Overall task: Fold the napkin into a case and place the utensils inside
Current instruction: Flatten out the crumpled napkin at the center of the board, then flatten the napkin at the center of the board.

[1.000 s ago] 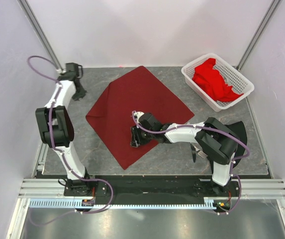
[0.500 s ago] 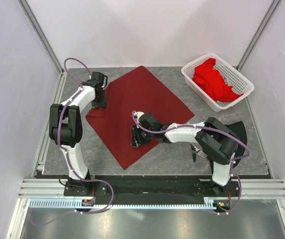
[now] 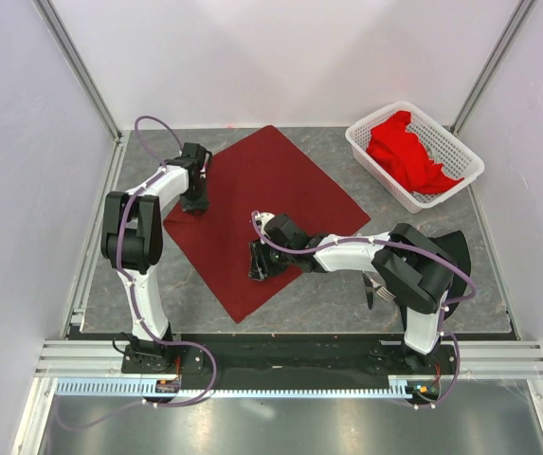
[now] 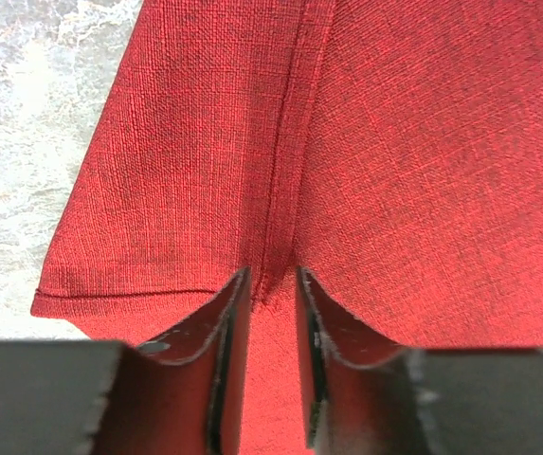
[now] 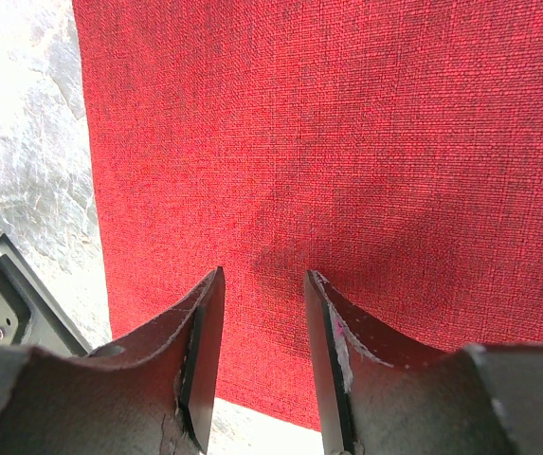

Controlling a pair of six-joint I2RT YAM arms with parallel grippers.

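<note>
The left gripper (image 3: 193, 199) is positioned on the left corner of the napkin (image 3: 280, 185), which is spread flat as a diamond at the centre of the table (image 3: 328, 305). In the left wrist view, a stitched hem ridge (image 4: 285, 142) is seen running between the narrowly parted jaws; whether the cloth is clamped cannot be told. The right gripper (image 3: 258, 269) is rested on the napkin's lower centre with its jaws parted over flat cloth. At lower right, the utensils (image 3: 371, 292) are largely hidden beneath the right arm (image 3: 347, 251). At upper right, a white basket (image 3: 451, 142) is filled with a red cloth (image 3: 404, 152).
</note>
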